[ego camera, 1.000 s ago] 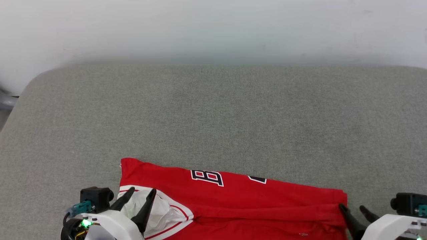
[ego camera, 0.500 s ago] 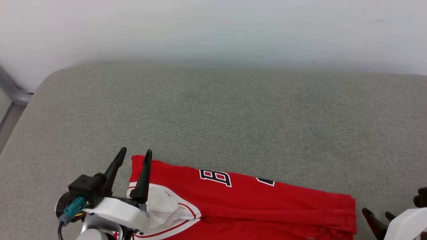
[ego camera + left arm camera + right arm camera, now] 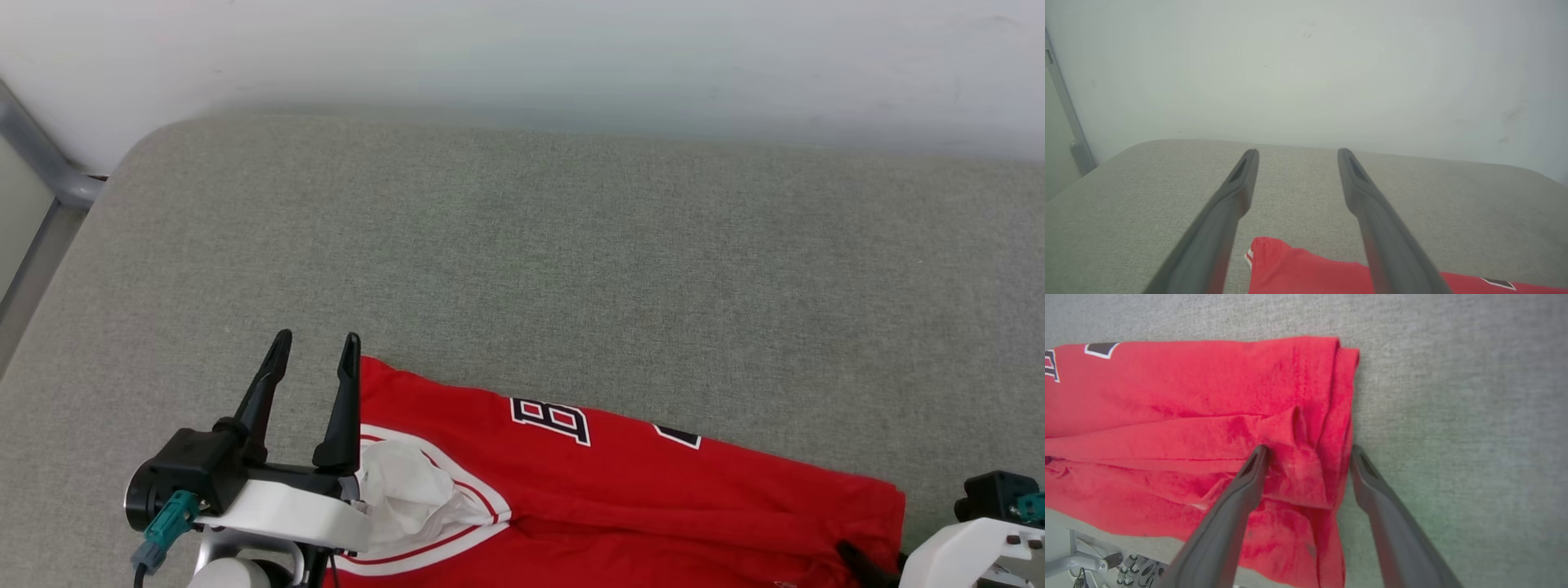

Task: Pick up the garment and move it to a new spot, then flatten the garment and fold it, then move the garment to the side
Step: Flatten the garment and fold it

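The garment [image 3: 637,482], a red jersey with black block lettering, lies folded along the near edge of the grey cushion; its white sleeve [image 3: 408,490] is bunched at the left end. My left gripper [image 3: 314,343] stands open beside the garment's far left corner, fingers pointing away. In the left wrist view that gripper [image 3: 1297,153] holds nothing and the red corner [image 3: 1290,265] lies below it. My right gripper [image 3: 1308,451] is open at the garment's right end [image 3: 1306,416], one finger over the red cloth and the other over bare cushion.
The grey cushion [image 3: 571,245] stretches wide beyond the garment, up to a white wall [image 3: 522,49]. A metal frame [image 3: 49,171] stands at the far left corner. Below the cushion's near edge, wheels and cables [image 3: 1126,563] show in the right wrist view.
The head camera has shifted. My left gripper has come off the white sleeve and moved up to the garment's far left corner. My right gripper has sunk lower in the picture. Both stay open.
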Controlling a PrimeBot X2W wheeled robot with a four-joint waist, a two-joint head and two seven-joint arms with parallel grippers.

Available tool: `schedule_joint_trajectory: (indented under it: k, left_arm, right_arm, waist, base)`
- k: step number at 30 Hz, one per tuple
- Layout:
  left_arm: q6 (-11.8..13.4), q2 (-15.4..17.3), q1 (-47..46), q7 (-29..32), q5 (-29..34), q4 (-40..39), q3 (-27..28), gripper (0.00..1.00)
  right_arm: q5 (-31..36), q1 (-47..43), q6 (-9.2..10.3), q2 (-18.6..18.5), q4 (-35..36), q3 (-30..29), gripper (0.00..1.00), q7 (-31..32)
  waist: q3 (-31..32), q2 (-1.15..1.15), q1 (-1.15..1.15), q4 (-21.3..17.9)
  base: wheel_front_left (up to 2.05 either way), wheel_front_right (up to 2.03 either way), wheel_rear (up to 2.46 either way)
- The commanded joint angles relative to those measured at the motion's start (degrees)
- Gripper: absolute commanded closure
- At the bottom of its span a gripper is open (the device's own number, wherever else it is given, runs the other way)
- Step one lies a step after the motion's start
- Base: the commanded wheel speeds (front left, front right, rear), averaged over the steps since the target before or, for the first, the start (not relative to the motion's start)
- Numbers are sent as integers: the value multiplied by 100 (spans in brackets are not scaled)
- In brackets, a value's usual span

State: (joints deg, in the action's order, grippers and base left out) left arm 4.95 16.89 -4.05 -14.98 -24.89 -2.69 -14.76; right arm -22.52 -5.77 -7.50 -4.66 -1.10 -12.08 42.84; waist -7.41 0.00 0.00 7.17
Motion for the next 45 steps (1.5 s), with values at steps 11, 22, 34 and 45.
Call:
schedule_joint_trajectory:
  k: [11,22,34,45]
  left_arm:
    - [-322,-265,100,-27,250,127,312,0]
    - [-356,-376,249,-27,420,301,425,0]
    - [-341,-418,374,-27,489,399,427,0]
    - [-289,-393,322,10,478,455,364,0]
  right_arm:
    - [-370,270,2,-117,-553,450,100,283]
    - [-474,366,5,-520,-31,176,100,358]
    - [-373,233,3,-542,263,-1234,100,787]
    - [-2821,630,2,181,292,-1400,100,2390]
  waist:
    - [-28,0,0,-65]
    - [220,0,0,-171]
    - [420,0,0,-323]
    - [489,0,0,-315]
  base:
    - [0,0,0]
    - [0,0,0]
    - [0,0,0]
    - [0,0,0]
